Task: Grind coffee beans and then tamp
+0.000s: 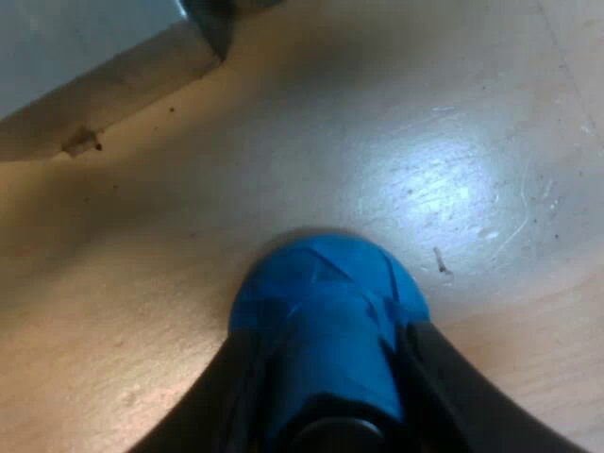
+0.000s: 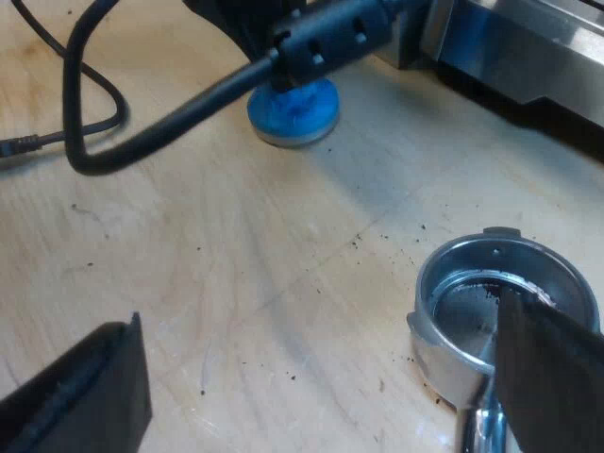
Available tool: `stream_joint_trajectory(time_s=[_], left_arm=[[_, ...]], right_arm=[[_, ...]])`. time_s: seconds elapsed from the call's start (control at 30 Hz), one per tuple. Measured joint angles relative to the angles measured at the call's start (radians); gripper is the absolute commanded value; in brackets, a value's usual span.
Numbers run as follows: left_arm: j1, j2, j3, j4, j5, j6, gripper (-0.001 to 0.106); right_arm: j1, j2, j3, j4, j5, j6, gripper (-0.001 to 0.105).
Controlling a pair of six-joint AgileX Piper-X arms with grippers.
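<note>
The tamper, blue, stands on its flat foot on the desk, close by the front of the coffee machine. Our left gripper is down over it. Its jaws are clamped on the blue body, one black finger against each side, and the wider foot shows beyond the tips.

We judge the step in hand to be taking up the tamper, the tamping half of the task.

The holder lies on the desk well apart from the tamper, with its bowl facing up. Dark grounds cling inside it and specks lie scattered on the wood around it. Much bright metal also shows in the bowl, so we cannot tell whether a full dose is there.

Our right gripper hangs above the holder with its jaws wide apart, gripping nothing. The bowl lies between them, tucked under one finger and far from the other. That finger hides part of the bowl.

As we see it, the next move calls for lifting the tamper straight up off the desk. We would then carry it across to the bowl, seat it level inside the rim and press down. The holder is loose and may skid or tip under that push, so the right jaws would do well to close on its neck or handle first.
</note>
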State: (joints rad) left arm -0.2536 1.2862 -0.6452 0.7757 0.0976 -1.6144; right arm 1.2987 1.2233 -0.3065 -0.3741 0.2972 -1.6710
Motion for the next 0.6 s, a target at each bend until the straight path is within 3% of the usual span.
stream_joint_trajectory(time_s=[0.03, 0.1, 0.23, 0.27, 0.43, 0.6], left_arm=[[0.000, 0.000, 0.000, 0.000, 0.000, 0.000, 0.036], [0.000, 0.000, 0.000, 0.000, 0.000, 0.000, 0.067], [0.000, 0.010, 0.000, 0.020, 0.000, 0.000, 0.087], [0.000, 0.010, -0.002, 0.034, 0.000, 0.000, 0.105], [0.000, -0.085, -0.061, 0.138, 0.036, 0.018, 0.105], [0.000, -0.282, -0.100, 0.166, -0.025, 0.020, 0.105]], right_arm=[[0.000, 0.000, 0.000, 0.000, 0.000, 0.000, 0.077], [0.000, 0.000, 0.000, -0.003, 0.000, 0.000, 0.077], [0.000, 0.000, -0.008, 0.004, 0.000, 0.000, 0.077], [0.000, 0.000, -0.014, 0.013, 0.000, 0.000, 0.077], [0.000, 0.000, -0.051, 0.022, 0.004, 0.000, 0.077], [0.000, -0.049, -0.134, 0.225, 0.004, 0.005, 0.077]])
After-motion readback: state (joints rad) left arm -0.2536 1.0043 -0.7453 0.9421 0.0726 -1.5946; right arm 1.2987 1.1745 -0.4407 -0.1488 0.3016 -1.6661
